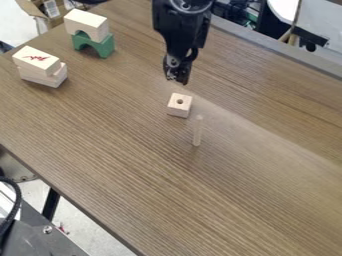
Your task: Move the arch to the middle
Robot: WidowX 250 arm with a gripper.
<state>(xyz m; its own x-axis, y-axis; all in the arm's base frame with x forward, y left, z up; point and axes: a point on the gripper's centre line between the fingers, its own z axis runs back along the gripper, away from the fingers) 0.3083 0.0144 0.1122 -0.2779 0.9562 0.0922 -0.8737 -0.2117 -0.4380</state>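
The black gripper (177, 76) hangs down from the top edge, just above and behind a small wooden cube with a hole in its top. Far to its left, near the back left of the table, a green arch (102, 46) stands on the wood surface. A pale wooden block (87, 23) rests on top of the green arch, and its underside looks curved like an arch too. The gripper is well apart from both pieces.
The small holed cube (179, 105) sits near the table's middle, with a thin upright peg (198, 131) in front of it to the right. Two stacked pale blocks (41, 66) lie at the left. The table (220, 200) has its edge at the lower left.
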